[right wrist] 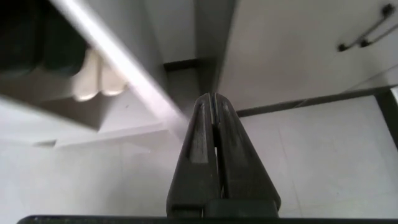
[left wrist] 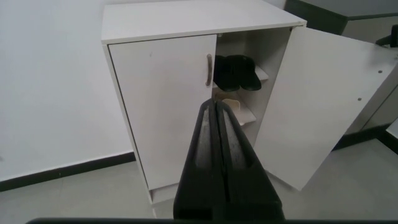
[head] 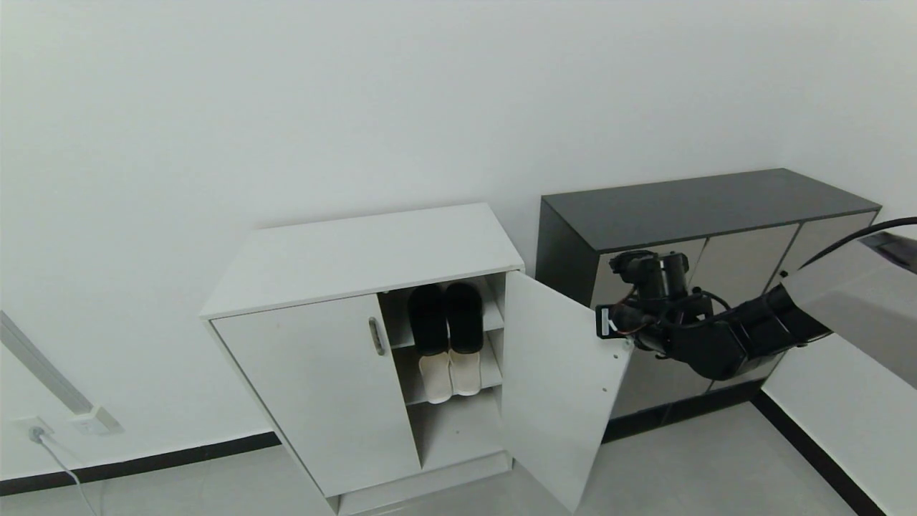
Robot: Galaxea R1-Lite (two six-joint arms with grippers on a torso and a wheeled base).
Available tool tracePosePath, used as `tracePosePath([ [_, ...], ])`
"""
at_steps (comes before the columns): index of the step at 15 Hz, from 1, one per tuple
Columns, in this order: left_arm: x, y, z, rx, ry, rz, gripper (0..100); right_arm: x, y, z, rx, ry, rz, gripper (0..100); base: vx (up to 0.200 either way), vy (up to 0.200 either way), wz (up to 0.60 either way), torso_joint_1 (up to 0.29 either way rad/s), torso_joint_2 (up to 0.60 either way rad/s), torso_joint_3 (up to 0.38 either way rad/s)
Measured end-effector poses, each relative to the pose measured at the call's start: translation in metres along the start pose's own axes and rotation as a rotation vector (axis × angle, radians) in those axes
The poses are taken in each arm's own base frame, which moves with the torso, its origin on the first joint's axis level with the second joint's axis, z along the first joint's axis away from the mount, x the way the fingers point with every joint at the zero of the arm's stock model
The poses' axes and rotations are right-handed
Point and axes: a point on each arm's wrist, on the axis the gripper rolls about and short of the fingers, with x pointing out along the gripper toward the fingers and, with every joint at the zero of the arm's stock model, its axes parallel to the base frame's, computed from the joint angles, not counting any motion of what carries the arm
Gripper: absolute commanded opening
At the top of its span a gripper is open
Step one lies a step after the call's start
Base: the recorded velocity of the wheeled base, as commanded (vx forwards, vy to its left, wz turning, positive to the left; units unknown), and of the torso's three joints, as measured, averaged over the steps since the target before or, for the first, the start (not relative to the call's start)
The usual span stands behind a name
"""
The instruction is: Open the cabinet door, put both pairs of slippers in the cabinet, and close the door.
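Observation:
The white cabinet [head: 358, 258] has its right door [head: 559, 387] swung open and its left door [head: 315, 387] closed. Inside, a black pair of slippers [head: 445, 315] lies on the upper shelf and a white pair of slippers [head: 451, 373] on the shelf below. My right gripper [head: 607, 322] is shut with nothing in it, its tip against the top outer corner of the open door. In the right wrist view the right gripper [right wrist: 213, 99] meets the door's edge [right wrist: 118, 59]. My left gripper [left wrist: 216, 106] is shut, held back from the cabinet front, facing the black slippers [left wrist: 236, 71].
A dark-topped cabinet [head: 702, 201] with grey doors stands against the wall right of the white one, just behind the open door. A wall socket with a cable [head: 36, 430] is at the far left. A white ledge [head: 845, 401] borders the floor at the right.

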Motion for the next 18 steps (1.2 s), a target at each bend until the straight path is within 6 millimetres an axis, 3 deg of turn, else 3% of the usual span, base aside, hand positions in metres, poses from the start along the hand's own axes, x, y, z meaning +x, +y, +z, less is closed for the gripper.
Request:
tracePosePath([
  [6,0.000,0.000,0.000,0.000,0.000,0.000,0,-0.048,0.050,-0.013,-0.062,0.026,0.138,0,0.000,0.000,0.00,0.000,0.00,0.000],
  [15,0.000,0.000,0.000,0.000,0.000,0.000,0,-0.084,0.060,-0.014,-0.053,-0.034,0.270,0,0.000,0.000,0.00,0.000,0.00,0.000],
  [18,0.000,0.000,0.000,0.000,0.000,0.000,0,-0.094,0.065,-0.024,-0.062,-0.033,0.338,0,0.000,0.000,0.60,0.004,0.00,-0.001],
])
